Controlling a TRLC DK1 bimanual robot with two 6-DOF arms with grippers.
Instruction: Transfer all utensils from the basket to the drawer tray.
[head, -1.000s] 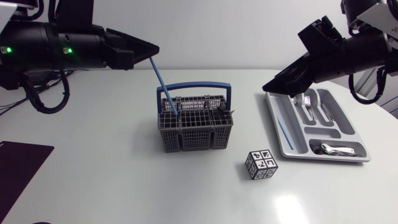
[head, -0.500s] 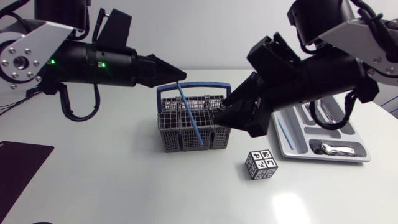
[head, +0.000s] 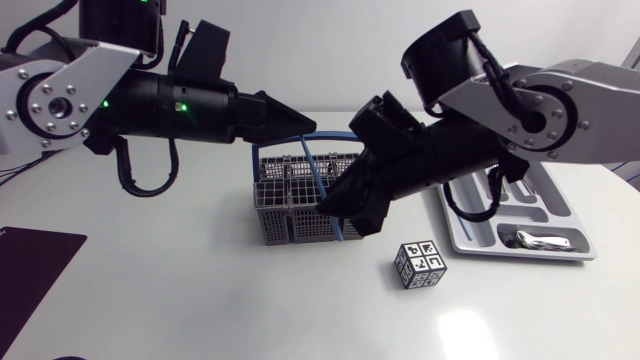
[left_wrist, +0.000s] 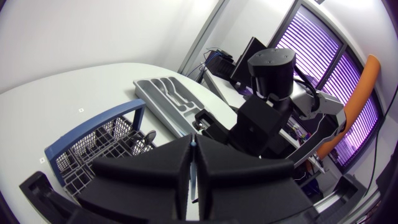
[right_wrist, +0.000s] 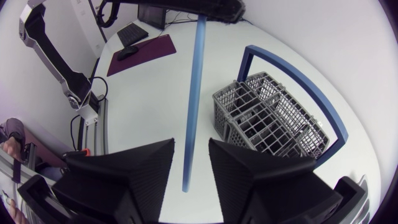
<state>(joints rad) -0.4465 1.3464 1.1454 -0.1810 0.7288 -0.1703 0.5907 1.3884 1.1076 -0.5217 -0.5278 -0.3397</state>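
Observation:
My left gripper (head: 307, 127) is shut on the upper end of a long blue stick (head: 322, 180). The stick hangs slanting in front of the grey basket (head: 290, 212) with the blue handle. In the left wrist view the stick (left_wrist: 194, 171) shows as a thin strip between the closed fingers. My right gripper (head: 338, 206) is at the stick's lower part. In the right wrist view the stick (right_wrist: 191, 106) stands between its fingers (right_wrist: 152, 168) with a gap on each side, so this gripper is open. The grey drawer tray (head: 480, 250) lies at the right with several utensils in it.
A small cube with black-and-white markers (head: 420, 264) sits in front of the basket, to its right. A dark mat (head: 30, 270) lies at the table's left front edge. My right arm crosses over the tray's left part.
My right arm swung from over the tray to the basket and brought its narrowing fingers around the stick. My left gripper carried the stick out of the basket and to the right.

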